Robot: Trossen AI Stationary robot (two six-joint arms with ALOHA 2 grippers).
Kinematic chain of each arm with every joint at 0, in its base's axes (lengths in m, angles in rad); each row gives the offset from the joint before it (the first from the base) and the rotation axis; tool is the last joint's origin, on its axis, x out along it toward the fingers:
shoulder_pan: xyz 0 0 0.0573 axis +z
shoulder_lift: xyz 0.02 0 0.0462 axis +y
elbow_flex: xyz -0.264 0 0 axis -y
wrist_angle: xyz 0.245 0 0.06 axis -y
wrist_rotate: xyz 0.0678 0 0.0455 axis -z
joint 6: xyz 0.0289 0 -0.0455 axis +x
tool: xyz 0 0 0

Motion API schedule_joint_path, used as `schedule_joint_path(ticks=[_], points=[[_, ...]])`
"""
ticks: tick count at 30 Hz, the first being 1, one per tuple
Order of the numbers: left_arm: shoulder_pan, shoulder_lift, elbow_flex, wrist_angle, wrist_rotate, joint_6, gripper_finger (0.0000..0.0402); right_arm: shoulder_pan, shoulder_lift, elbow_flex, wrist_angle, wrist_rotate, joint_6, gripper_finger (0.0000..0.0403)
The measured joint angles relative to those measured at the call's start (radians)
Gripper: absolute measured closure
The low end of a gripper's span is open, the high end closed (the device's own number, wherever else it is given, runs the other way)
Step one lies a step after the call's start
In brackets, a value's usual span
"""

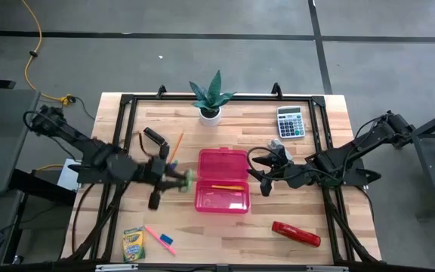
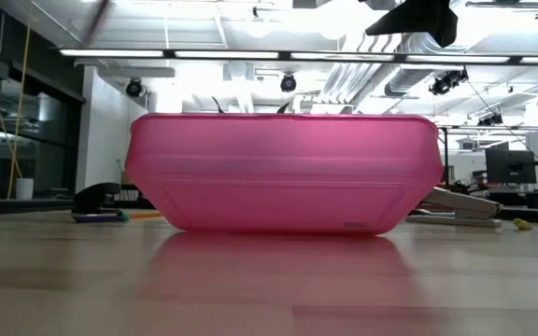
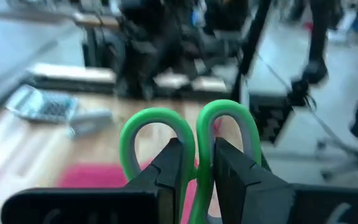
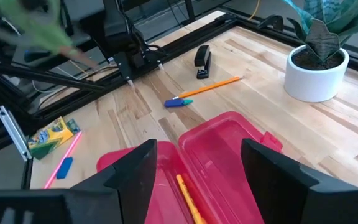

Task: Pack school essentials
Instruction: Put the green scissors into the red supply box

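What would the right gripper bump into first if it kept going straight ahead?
Probably the open pink pencil case: the open right gripper points down at it, right in front. How far off it is remains unclear.

On the wooden counter, a potted plant in a white pot stands at the far edge, a grey calculator lies near the far right corner, a red stapler lies near the front right, and a small black stapler lies left of centre.

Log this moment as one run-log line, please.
left tool: shut on green-handled scissors, left of pink case | right tool: open over case | crayon box: on table
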Motion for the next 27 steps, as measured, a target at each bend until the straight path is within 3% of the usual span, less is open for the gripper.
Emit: schedule_joint_path(ticks=[7, 11, 16, 21, 27], points=[[0.192, 0.008, 0.001, 0.336, 0.218, 0.088, 0.0357, 0.000, 0.000, 0.000, 0.096, -0.005, -0.045, 0.0178], [0.253, 0.009, -0.023, 0.366, 0.238, 0.051, 0.0357, 0.000, 0.000, 0.000, 0.207, -0.005, -0.146, 0.0178], [0.272, 0.009, -0.148, 0.595, 0.264, -0.052, 0.0354, 0.000, 0.000, 0.000, 0.263, -0.004, -0.192, 0.0178], [0.270, 0.011, -0.180, 0.561, 0.187, -0.069, 0.0354, 0.000, 0.000, 0.000, 0.262, -0.004, -0.191, 0.0178], [0.278, 0.146, -0.079, 0.376, 0.179, -0.070, 0.0354, 0.000, 0.000, 0.000, 0.263, 0.038, -0.191, 0.0178]])
